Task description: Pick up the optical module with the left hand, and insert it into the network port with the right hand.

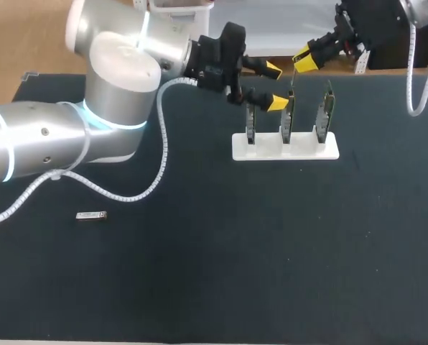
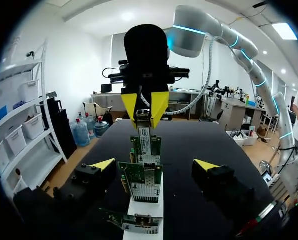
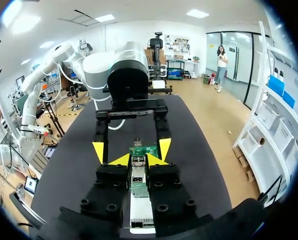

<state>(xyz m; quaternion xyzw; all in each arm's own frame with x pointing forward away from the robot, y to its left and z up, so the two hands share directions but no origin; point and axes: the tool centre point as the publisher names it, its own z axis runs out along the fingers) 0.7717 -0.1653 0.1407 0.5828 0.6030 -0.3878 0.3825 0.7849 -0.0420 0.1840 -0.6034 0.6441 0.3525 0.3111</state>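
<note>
The optical module (image 1: pixel 92 215) lies flat on the table (image 1: pixel 271 251), a slim silvery bar alone near the left side. It is well apart from both claws and nothing touches it.

The table is covered edge to edge in a dark, matte, cloth-like surface. Towards the far side stands a white stand (image 1: pixel 300 149), a low smooth block. Slotted into it are three green circuit cards (image 1: pixel 288 115), upright in a row, thin and flat with metal parts along their edges.

The left arm (image 1: pixel 121 79) is thick, rounded and glossy silver-white, with a pale glowing ring at its joint. A white spiral-wrapped cable (image 1: pixel 160 154) loops down from it onto the cloth. The left gripper (image 1: pixel 274 86) is black with wedge-shaped yellow tips. Its fingers are spread wide at the card row, and in its own wrist view they stand on either side of the cards with nothing pinched between them.

The right gripper (image 3: pixel 138 160) comes in from the far right corner and hangs at the top of a card. Its two yellow tips are drawn close onto a small silvery metal piece (image 3: pixel 138 164) from both sides. From here I cannot tell whether that piece is a second module or part of the card.

By count there are two arms, two claws, one stand, three cards, and one module on the cloth.
</note>
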